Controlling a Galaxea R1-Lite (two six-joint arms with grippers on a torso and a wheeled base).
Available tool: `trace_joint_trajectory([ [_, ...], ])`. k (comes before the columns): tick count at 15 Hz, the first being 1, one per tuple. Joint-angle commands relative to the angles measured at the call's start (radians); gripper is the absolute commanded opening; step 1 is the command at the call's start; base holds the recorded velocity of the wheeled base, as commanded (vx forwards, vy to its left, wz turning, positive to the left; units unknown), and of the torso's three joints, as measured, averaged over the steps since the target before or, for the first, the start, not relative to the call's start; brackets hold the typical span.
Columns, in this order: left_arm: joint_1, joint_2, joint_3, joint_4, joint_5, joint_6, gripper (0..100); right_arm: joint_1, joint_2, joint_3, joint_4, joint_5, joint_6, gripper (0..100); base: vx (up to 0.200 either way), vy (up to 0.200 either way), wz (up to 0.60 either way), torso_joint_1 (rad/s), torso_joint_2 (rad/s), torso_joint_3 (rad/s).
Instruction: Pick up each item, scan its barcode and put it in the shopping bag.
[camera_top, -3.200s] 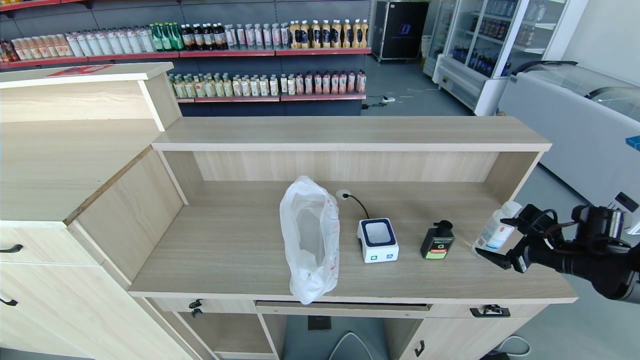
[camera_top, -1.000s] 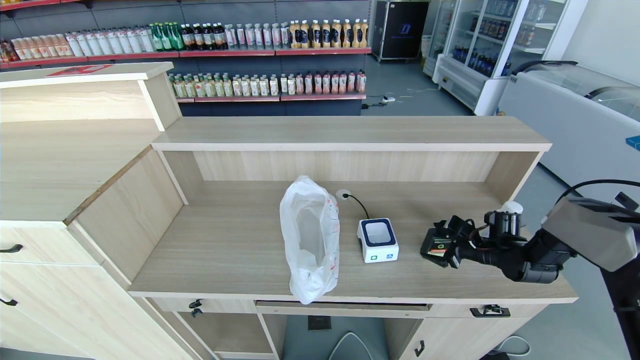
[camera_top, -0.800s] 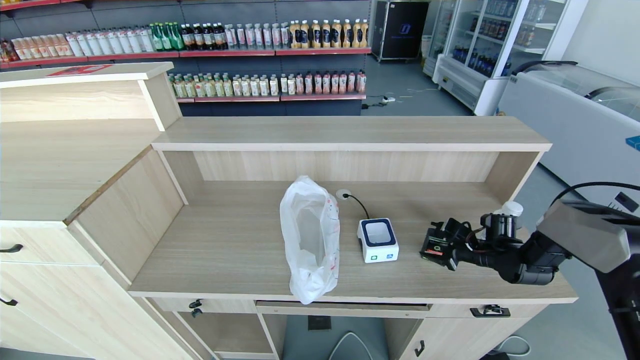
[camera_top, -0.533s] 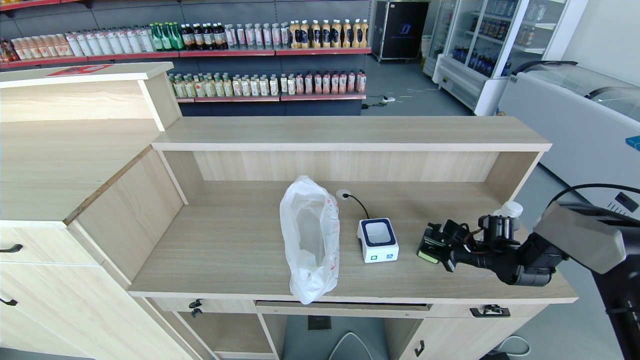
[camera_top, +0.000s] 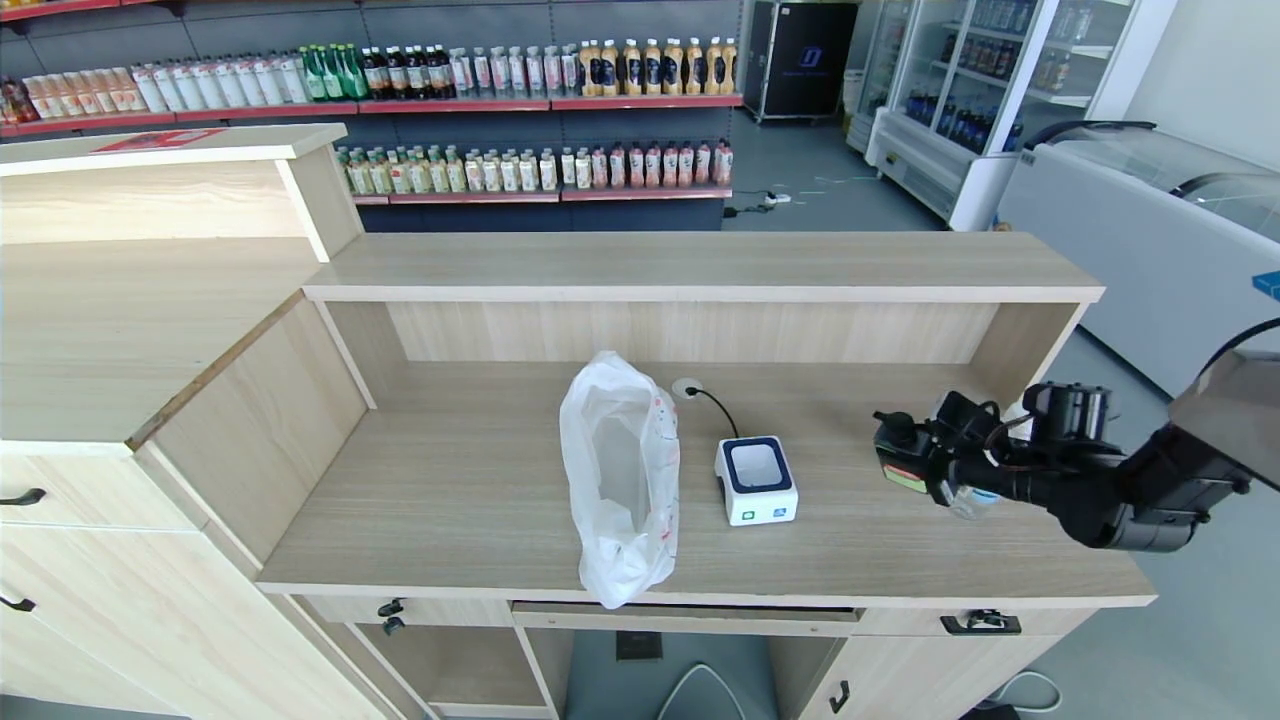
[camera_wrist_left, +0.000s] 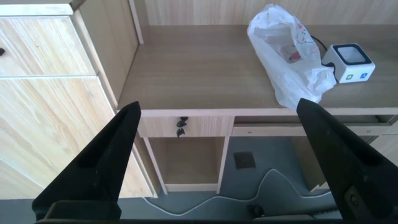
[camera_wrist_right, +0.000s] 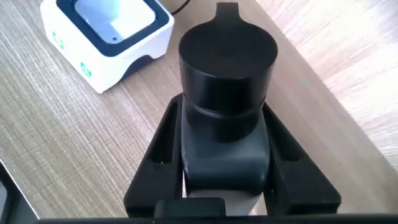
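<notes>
Holdings, right side: my right claw (camera_wrist_right: 225, 165) is clamped on the black pump bottle (camera_top: 903, 460). One finger presses each flank of its body, so the gap is no wider than the bottle itself. The bottle is held up above the counter (camera_top: 480, 500), pump head uppermost, nozzle pointing away from my wrist. A red and green label shows on its side. It is to the right of the scanner (camera_top: 757, 480) and apart from it, over bare wood.

Holdings, left side: my left claw (camera_wrist_left: 217, 104) has nothing in it. Its two dark fingers are spread wide, high up in front of the counter, above the level of its top.

On the counter, left to right:

1. One shopping bag (camera_top: 620, 480) of thin white plastic with red print on its side. Its mouth faces upward, and its near end hangs just past the counter's front edge.
2. One scanner, a white box with a dark-rimmed window on top, just beside the bag on its right. A black cable (camera_top: 715, 408) runs from its back to a round port (camera_top: 686, 388) in the counter.
3. One clear bottle (camera_top: 966, 503) near the right end, mostly hidden behind my right arm. I can make out a strip of blue label and little else.

Background: shelves of drink bottles (camera_top: 540, 75) along the far wall, glass-door coolers (camera_top: 960, 90) at the right, and a chest freezer (camera_top: 1150, 220) beside them.
</notes>
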Motion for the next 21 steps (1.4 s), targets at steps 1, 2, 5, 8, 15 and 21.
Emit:
trace_joint_trajectory([
  [1,0.0,0.0,0.0,0.0,0.0,0.0,100,-0.087,-0.424,0.217,0.028,0.0,0.002,0,0.0,0.0,0.0,0.0,0.0,0.0],
  [2,0.0,0.0,0.0,0.0,0.0,0.0,100,-0.103,-0.51,0.276,0.037,-0.001,-0.001,0,0.0,0.0,0.0,0.0,0.0,0.0],
  [5,0.0,0.0,0.0,0.0,0.0,0.0,100,-0.099,-0.686,0.365,0.032,0.005,-0.083,0,0.0,0.0,0.0,0.0,0.0,0.0],
  [8,0.0,0.0,0.0,0.0,0.0,0.0,100,0.006,-0.807,0.419,0.028,0.007,-0.394,0,0.0,0.0,0.0,0.0,0.0,0.0],
  [15,0.0,0.0,0.0,0.0,0.0,0.0,100,0.53,-0.887,0.488,-0.009,-0.003,-1.127,0,0.0,0.0,0.0,0.0,0.0,0.0],
  [21,0.0,0.0,0.0,0.0,0.0,0.0,100,0.72,-0.866,0.51,-0.163,0.002,-1.474,0,0.0,0.0,0.0,0.0,0.0,0.0],
])
